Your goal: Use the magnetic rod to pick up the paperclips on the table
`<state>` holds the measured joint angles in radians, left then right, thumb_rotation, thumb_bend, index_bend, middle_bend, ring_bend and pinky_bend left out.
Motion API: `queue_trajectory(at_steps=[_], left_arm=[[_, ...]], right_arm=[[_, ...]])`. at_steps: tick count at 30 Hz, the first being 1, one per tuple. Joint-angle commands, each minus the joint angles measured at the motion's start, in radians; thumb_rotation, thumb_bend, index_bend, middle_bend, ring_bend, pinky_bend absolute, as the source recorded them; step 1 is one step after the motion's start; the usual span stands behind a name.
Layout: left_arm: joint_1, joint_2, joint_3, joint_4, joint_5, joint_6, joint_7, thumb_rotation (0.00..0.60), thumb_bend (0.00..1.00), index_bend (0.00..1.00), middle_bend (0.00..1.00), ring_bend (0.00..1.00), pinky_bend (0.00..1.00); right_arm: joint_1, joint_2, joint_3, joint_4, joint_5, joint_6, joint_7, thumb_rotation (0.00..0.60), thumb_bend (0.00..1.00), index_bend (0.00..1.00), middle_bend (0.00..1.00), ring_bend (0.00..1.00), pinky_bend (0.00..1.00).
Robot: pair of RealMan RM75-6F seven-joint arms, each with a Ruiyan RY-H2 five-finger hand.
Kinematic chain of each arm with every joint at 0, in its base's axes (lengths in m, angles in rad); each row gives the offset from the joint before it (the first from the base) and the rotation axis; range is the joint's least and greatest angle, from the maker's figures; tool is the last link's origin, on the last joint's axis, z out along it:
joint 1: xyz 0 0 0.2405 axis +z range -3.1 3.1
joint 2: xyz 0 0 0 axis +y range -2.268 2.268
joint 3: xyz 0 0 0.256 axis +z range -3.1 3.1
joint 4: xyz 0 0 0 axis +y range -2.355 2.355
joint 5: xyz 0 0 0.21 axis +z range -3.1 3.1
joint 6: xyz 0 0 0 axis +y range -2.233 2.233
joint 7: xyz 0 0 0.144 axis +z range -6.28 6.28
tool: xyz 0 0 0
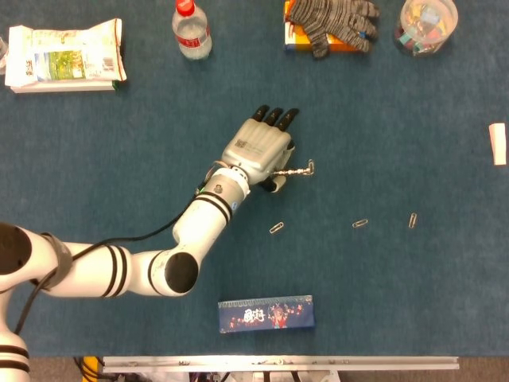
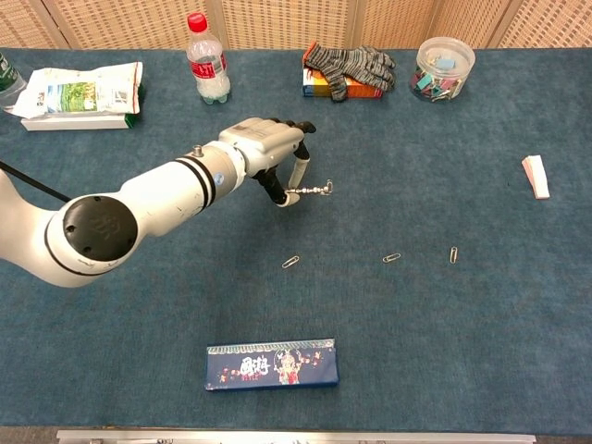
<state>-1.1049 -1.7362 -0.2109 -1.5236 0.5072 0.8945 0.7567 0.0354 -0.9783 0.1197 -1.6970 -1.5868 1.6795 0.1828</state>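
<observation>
My left hand [image 1: 258, 151] [image 2: 268, 153] holds the thin metal magnetic rod [image 1: 293, 170] [image 2: 310, 191] above the blue table, rod pointing right with a paperclip hanging at its tip [image 1: 311, 166] [image 2: 326, 187]. Three paperclips lie on the cloth: one [image 1: 277, 228] [image 2: 290, 262] below and left of the rod tip, one [image 1: 360, 224] [image 2: 391, 257] to the right, one [image 1: 412, 220] [image 2: 453, 254] further right. My right hand shows in neither view.
A dark blue box [image 1: 266, 313] [image 2: 271, 363] lies near the front edge. Along the back stand a snack bag [image 1: 64, 56], a water bottle [image 1: 192, 30], gloves on an orange box [image 1: 330, 24] and a clip jar [image 1: 427, 25]. A white eraser [image 1: 497, 143] sits far right.
</observation>
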Motion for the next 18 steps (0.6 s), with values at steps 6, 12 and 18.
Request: queue_trajectory(at_steps=[6,12,18], left_arm=[[-0.017,-0.011,-0.008,0.008,-0.015,0.033,-0.02,0.6,0.24,0.0,0.0,0.0,0.0],[0.014,0.052,0.028,-0.086,-0.002,0.117,-0.003,0.6,0.19,0.0,0.0,0.0,0.0],[0.097,0.231,0.133,-0.336,0.081,0.293,0.063,0.6,0.19,0.05,0.0,0.0,0.0]], right_arm=[[0.007,-0.007,-0.003,0.002,-0.002,-0.017,-0.013,0.6,0.04,0.26,0.24,0.18,0.3],[0.013,-0.014,-0.007,0.004,-0.002,-0.035,-0.026,0.6,0.04,0.26,0.24,0.18,0.3],[0.026,-0.027,-0.013,0.007,0.004,-0.068,-0.048,0.6,0.04,0.26,0.24,0.18,0.3]])
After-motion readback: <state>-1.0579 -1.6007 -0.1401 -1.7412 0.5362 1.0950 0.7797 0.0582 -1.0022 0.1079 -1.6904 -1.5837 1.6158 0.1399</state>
